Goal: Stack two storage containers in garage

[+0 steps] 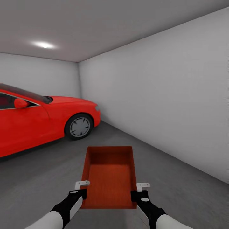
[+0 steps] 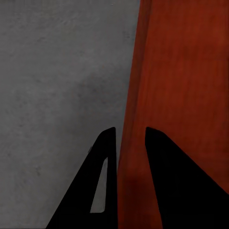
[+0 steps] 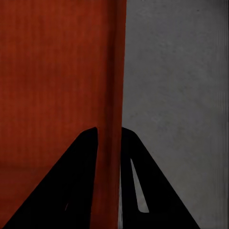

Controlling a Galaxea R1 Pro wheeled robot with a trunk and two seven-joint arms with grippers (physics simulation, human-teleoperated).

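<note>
One red-orange open-topped storage container (image 1: 109, 178) hangs level in front of me over the garage's dark concrete floor (image 1: 184, 194), held at its near end by both grippers. My left gripper (image 1: 82, 190) is shut on the container's left wall (image 2: 186, 86), one black finger inside and one outside. My right gripper (image 1: 140, 190) is shut the same way on the right wall (image 3: 52, 86). The container is empty. The second container is out of view.
A red car (image 1: 38, 124) stands ahead at the left, its front wheel (image 1: 79, 126) near the back corner. A white wall (image 1: 165, 95) runs along the right. Bare concrete lies between car and wall, ahead of the container.
</note>
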